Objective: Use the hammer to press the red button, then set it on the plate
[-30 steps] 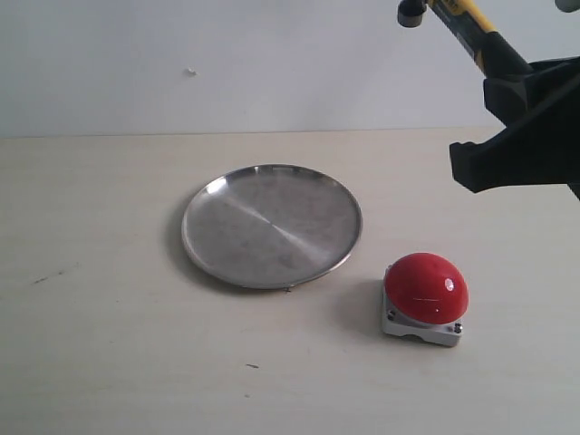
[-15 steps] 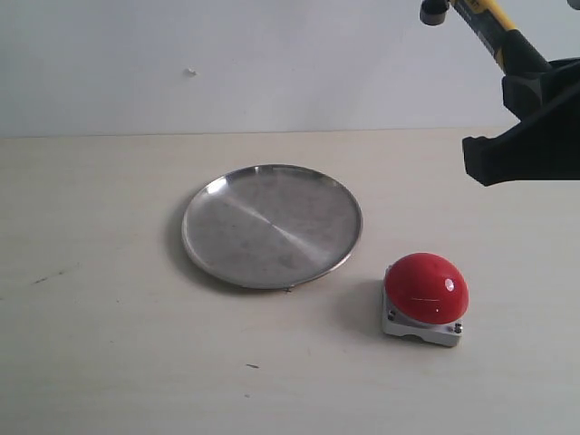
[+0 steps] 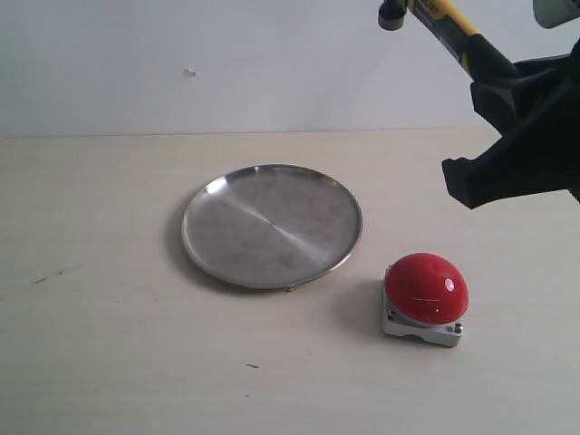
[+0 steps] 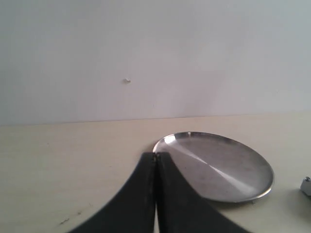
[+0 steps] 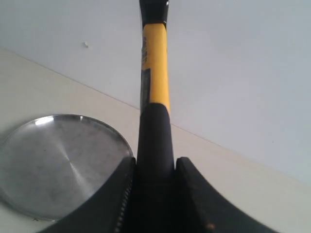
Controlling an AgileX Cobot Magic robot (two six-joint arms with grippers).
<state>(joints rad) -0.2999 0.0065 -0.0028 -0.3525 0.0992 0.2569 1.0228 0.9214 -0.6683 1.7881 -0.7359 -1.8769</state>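
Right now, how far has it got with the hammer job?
Done: the hammer is picked up, clamped by its black grip in the right gripper. In hand: it hangs high above the table, head up, clear of the button. Left: I see no sign of a press yet, so pressing the button, then laying the hammer on the plate, which is bare.

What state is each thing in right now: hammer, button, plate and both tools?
hammer: raised in the air, gripped by its black handle, head up, clear of the button.
red button: on the table, nothing touching it.
plate: flat on the table, nothing on it.
right tool: shut on the hammer.
left tool: shut, holding nothing.
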